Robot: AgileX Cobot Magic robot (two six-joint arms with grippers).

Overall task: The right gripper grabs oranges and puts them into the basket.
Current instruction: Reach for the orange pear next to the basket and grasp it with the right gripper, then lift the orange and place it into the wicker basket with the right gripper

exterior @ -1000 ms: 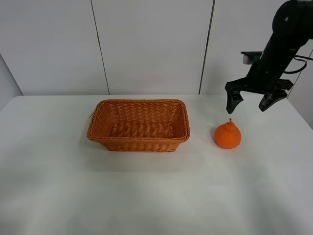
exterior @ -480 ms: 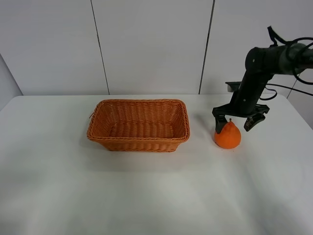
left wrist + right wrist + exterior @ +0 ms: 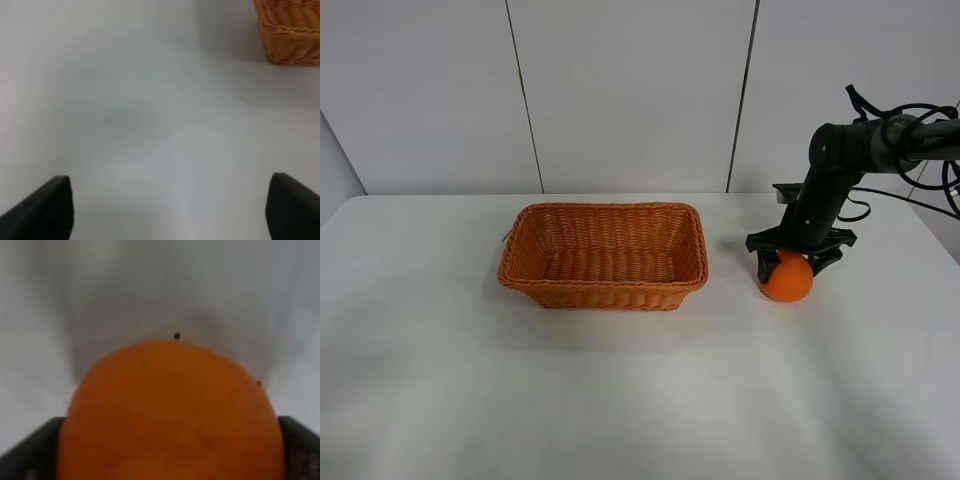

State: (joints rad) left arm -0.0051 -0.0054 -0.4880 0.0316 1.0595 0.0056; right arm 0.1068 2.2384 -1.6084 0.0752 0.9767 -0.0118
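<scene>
1. Okay, state first: right tool (image 3: 788, 266) is down over the orange (image 3: 787, 283), fingers apart, one on each flank. The wrist view shows fruit filling the gap. I can't tell if the pads touch the skin yet. Not clamped, by my read.
2. Orange sits on the worktop (image 3: 620, 400), right of the basket (image 3: 605, 296), near it but apart. Basket looks empty.
3. Left tool (image 3: 170, 212) is spread wide and holds nothing. It's over bare worktop with a basket corner in its view. Not involved.
4. Risk: round, smooth fruit. If I close with the fingers high on the curve, it can squirt out of the grip and roll off across the worktop. From the high view the fingers look to sit low on the fruit, so I judge this a lesser worry.
5. Risk: off-centre closing. One finger landing first would nudge the orange sideways, maybe toward the worktop's right edge.
6. Risk: squeeze too hard and it bruises; too soft and it drops on the lift.
7. Risk on transfer: carrying too low would catch the basket's near rim, shoving the basket or knocking the fruit loose.
8. Risk on release: letting go from high could bounce it back out over the sloped walls.
</scene>
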